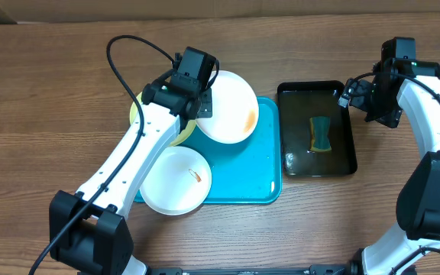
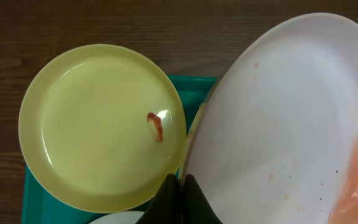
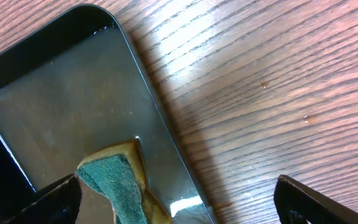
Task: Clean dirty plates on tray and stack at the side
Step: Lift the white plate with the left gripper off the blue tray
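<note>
Fingers of the left gripper (image 2: 180, 185) are closed on the rim of one white plate (image 2: 284, 124); the right gripper (image 3: 178, 188) is wide open and holds nothing
Three dirty plates, two white and one lime-green plate (image 2: 101, 124), each with a small orange-brown smear; the gripped one is over the far edge of the single turquoise tray (image 1: 243, 183), the second white plate (image 1: 176, 179) on its near left corner, beside one black basin (image 1: 312, 85) with one sponge (image 1: 321, 134)

There's a glossy black basin (image 1: 302, 111) sitting on the wooden table (image 1: 52, 114), with shallow water inside. A sponge (image 1: 321, 134) lies in it, green scouring side up over yellow foam.
</note>
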### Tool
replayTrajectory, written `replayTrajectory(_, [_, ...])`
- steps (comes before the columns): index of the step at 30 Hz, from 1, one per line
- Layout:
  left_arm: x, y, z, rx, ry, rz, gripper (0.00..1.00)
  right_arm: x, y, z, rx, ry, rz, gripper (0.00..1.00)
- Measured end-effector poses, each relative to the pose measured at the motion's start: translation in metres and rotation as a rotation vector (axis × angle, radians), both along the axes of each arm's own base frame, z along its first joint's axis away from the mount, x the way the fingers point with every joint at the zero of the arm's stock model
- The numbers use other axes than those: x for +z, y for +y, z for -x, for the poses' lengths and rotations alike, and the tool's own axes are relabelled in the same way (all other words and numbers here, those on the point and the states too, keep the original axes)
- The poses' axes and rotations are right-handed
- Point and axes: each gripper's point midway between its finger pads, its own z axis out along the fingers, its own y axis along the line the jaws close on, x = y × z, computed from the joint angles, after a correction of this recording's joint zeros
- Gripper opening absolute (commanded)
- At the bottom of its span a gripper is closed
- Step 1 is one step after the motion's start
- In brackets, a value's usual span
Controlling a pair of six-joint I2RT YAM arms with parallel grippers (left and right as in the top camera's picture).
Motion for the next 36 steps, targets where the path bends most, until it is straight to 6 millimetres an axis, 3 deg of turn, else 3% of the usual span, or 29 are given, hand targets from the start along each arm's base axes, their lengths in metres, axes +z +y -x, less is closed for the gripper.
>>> replayTrajectory(5, [0.011, -0.016, -0.002, -0.033, -0.027, 0.021, 0.04, 0.000, 0.000, 0.000, 0.000, 0.000, 0.000, 1.00])
replayTrajectory(16, [0.040, -0.076, -0.001, -0.149, -0.142, 0.060, 0.04, 0.001, 0.000, -0.003, 0.000, -0.013, 0.000, 1.00])
replayTrajectory(20, [0.042, -0.086, -0.004, -0.162, -0.167, 0.064, 0.04, 0.005, 0.001, -0.020, 0.005, -0.086, -0.012, 1.00])
replayTrajectory(23, [0.033, -0.092, -0.005, -0.166, -0.164, 0.032, 0.04, 0.006, 0.001, -0.023, -0.007, -0.097, -0.024, 1.00])
replayTrajectory(25, [0.025, -0.097, -0.005, -0.173, -0.162, 0.003, 0.04, 0.007, -0.007, -0.023, -0.051, -0.102, -0.038, 1.00])
replayTrajectory(29, [0.015, -0.111, -0.006, -0.205, -0.186, -0.059, 0.04, 0.008, -0.042, -0.018, -0.189, -0.110, -0.079, 1.00])
replayTrajectory(32, [0.021, -0.125, -0.008, -0.226, -0.246, -0.082, 0.04, 0.008, -0.075, -0.007, -0.299, -0.104, -0.110, 1.00])
replayTrajectory(36, [0.039, -0.146, -0.010, -0.250, -0.350, -0.099, 0.04, 0.007, -0.103, 0.004, -0.389, -0.101, -0.126, 1.00])
